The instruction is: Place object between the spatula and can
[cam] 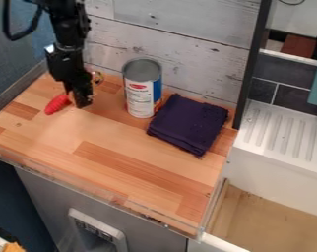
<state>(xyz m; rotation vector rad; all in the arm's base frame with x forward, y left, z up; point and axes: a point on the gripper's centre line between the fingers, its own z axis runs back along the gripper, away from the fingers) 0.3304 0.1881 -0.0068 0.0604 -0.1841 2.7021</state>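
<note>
My gripper (81,100) hangs low over the back left of the wooden counter, left of the can. Just left of its lower end lies a red object (56,104) with an orange end against or behind the gripper; whether they touch I cannot tell. A small yellowish thing (97,77) shows behind the gripper, partly hidden by it. The can (140,88) stands upright near the back wall, with a white, red and blue label. I cannot make out which thing is the spatula.
A folded dark purple cloth (189,124) lies right of the can. The wooden counter (121,160) ends at a clear front rim. A plank wall (187,59) bounds the back, and a black post (250,64) rises at the right. Beyond it is a white sink drainboard (279,133).
</note>
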